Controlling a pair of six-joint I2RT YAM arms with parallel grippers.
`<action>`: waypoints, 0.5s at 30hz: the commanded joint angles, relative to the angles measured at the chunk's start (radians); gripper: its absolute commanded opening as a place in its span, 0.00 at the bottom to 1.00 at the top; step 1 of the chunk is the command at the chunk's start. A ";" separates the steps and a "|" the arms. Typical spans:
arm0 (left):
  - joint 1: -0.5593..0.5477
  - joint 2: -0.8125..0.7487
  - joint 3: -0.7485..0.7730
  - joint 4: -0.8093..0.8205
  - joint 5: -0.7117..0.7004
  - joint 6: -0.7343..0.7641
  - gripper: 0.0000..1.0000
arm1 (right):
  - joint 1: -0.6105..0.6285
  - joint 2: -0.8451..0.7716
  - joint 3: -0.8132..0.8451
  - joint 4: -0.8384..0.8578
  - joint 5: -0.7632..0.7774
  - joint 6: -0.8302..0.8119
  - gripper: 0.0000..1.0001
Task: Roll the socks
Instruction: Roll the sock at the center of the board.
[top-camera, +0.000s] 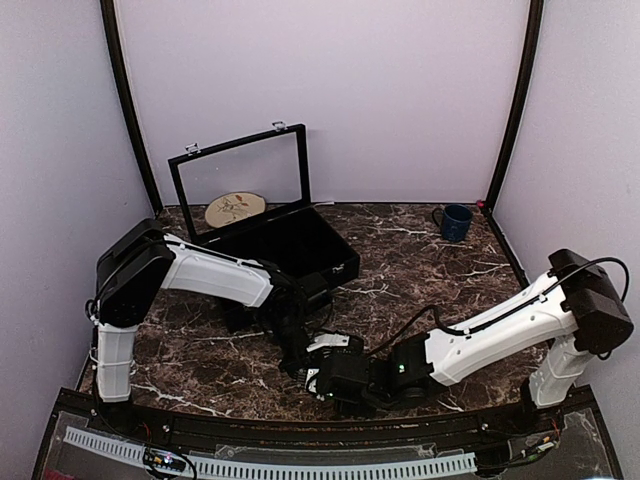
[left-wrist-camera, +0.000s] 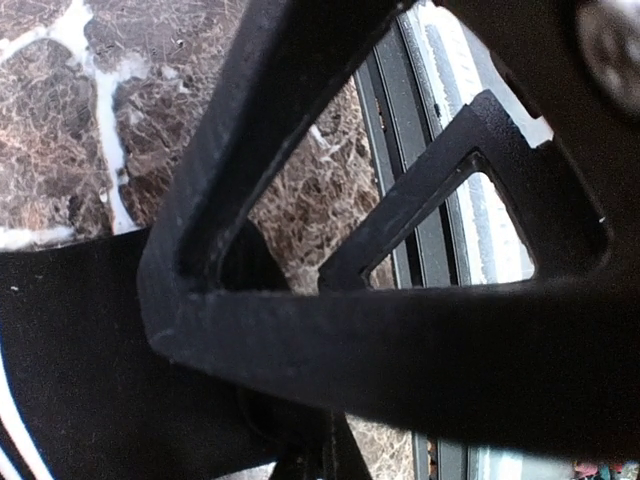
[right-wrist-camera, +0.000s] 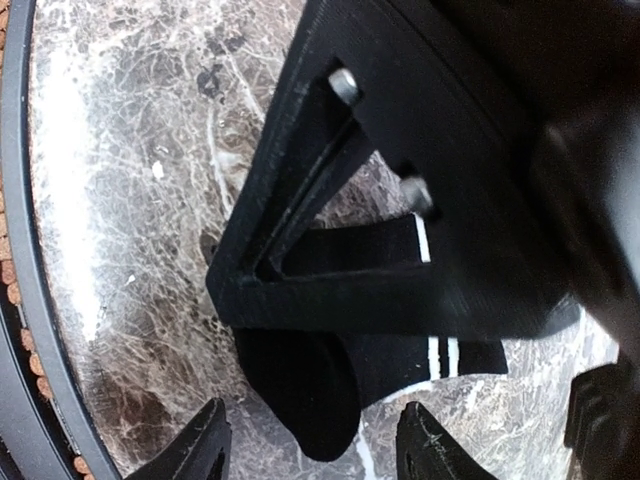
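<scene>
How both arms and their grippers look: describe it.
Left arm and right arm: white links, black joint housings; a black cable loops along the right one. Left gripper and right gripper: black fingers; the left's have triangular cut-outs and silver screws.

The surface's (top-camera: 430, 270) near middle is crowded by the left pincer (top-camera: 300, 356) and right pincer (right-wrist-camera: 318, 445). The back left is blocked by a case (top-camera: 290, 245), the back right by a mug (top-camera: 455, 222); passage is left between them.
</scene>
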 joint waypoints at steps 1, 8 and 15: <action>-0.004 0.002 0.028 -0.037 0.047 0.003 0.03 | -0.019 0.026 0.007 0.038 -0.028 -0.017 0.56; 0.000 0.008 0.030 -0.037 0.060 0.003 0.04 | -0.039 0.040 0.006 0.034 -0.064 -0.010 0.38; 0.006 0.007 0.028 -0.031 0.055 -0.006 0.06 | -0.060 0.043 0.007 0.027 -0.104 0.003 0.21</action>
